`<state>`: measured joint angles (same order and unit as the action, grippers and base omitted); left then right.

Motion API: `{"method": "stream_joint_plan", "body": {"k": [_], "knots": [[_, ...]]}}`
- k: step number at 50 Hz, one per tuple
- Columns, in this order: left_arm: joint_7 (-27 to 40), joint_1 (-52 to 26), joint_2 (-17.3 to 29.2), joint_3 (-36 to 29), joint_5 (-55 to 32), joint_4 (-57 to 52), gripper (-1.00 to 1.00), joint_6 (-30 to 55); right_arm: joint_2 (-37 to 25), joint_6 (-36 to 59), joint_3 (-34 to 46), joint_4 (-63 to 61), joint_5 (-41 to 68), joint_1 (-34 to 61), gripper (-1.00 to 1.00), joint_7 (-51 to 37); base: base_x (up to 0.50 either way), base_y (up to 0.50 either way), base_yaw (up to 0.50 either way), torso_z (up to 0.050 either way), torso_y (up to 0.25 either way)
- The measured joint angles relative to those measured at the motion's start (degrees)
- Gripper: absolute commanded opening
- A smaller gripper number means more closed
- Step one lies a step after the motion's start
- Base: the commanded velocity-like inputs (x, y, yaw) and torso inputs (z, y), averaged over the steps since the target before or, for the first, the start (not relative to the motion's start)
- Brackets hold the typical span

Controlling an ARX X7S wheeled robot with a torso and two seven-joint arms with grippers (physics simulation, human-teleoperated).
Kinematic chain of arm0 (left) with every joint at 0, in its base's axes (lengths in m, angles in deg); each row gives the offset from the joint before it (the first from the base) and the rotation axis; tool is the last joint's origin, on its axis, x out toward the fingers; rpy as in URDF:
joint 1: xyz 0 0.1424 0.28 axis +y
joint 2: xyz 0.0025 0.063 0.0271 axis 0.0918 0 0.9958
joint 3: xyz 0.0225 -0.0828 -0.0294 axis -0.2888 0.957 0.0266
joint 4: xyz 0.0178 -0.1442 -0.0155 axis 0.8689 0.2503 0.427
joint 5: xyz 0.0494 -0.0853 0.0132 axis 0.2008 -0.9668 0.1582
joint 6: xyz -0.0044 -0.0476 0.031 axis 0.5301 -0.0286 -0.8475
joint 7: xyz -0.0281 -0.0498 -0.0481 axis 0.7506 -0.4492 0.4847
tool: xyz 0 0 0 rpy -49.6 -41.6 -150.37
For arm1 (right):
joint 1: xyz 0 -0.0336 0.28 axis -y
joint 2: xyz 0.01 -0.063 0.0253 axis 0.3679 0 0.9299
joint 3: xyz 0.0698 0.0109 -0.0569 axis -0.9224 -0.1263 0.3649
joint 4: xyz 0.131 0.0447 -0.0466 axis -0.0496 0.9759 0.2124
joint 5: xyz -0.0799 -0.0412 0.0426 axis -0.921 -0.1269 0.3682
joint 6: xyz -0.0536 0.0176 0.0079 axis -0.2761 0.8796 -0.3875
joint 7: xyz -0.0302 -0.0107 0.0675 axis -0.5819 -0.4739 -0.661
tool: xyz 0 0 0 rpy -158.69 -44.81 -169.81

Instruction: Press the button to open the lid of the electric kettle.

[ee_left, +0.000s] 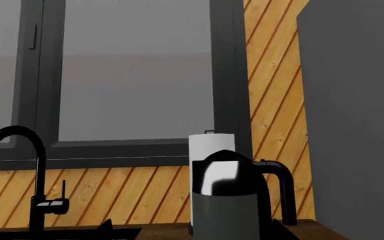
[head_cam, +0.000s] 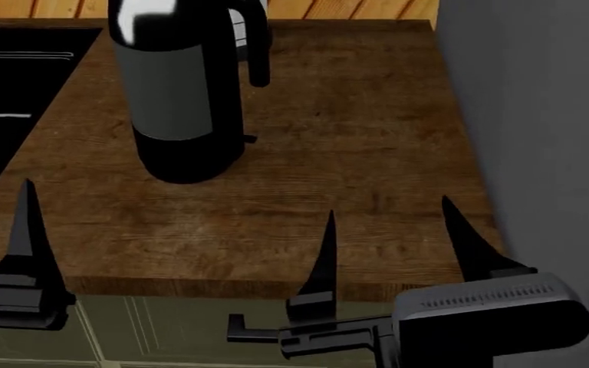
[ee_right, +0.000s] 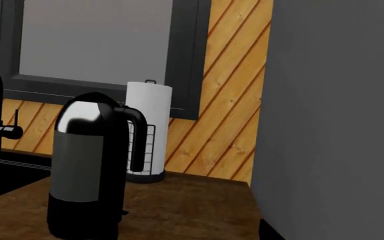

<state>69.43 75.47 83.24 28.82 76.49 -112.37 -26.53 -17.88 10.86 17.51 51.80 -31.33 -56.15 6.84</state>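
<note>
The electric kettle (head_cam: 177,100) stands on the wooden counter (head_cam: 356,153) at the far left, its handle to the right. Its domed lid (ee_left: 224,174) looks shut. The button (ee_left: 255,162) is a small black tab where the handle meets the lid; it also shows in the right wrist view (ee_right: 120,107). My left gripper (ee_left: 192,234) is open, level with the kettle's body; only one finger (head_cam: 27,230) shows in the head view. My right gripper (head_cam: 395,245) is open and empty over the counter's front edge, to the right of the kettle and nearer than it.
A white paper towel roll (ee_right: 150,120) in a black wire holder stands behind the kettle. A black sink (head_cam: 8,77) with a curved tap (ee_left: 35,170) lies to the left. A grey cabinet side (head_cam: 540,115) bounds the counter on the right. A window is behind.
</note>
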Motion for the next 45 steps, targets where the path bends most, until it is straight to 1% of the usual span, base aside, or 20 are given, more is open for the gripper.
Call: {"method": "stream_joint_plan", "body": {"k": [16,36,42,45], "knots": [[1.7,-0.8,0.9,1.9,-1.6,-3.3,1.0,1.6,-0.7,1.6,1.2,-1.4,0.2,0.7,1.0,-0.5,0.5,0.17,0.0,0.0,0.0],[3.2,-1.4,1.9,3.6,-3.0,-4.5,1.0,2.3,-0.6,0.3,0.3,-1.4,3.2,0.4,1.0,-0.2,0.5,0.0,0.0,0.0,0.001],[3.6,-1.5,2.1,4.2,-3.7,-4.8,1.0,2.6,-0.4,0.7,-0.5,-1.6,4.3,0.5,1.0,-0.5,0.01,0.0,0.0,0.0,0.0],[3.7,-1.6,2.3,4.5,-4.0,-4.9,1.0,2.6,-0.4,0.7,-0.9,-1.7,4.7,0.4,1.0,-0.6,0.49,0.0,0.0,0.0,0.0]]}}
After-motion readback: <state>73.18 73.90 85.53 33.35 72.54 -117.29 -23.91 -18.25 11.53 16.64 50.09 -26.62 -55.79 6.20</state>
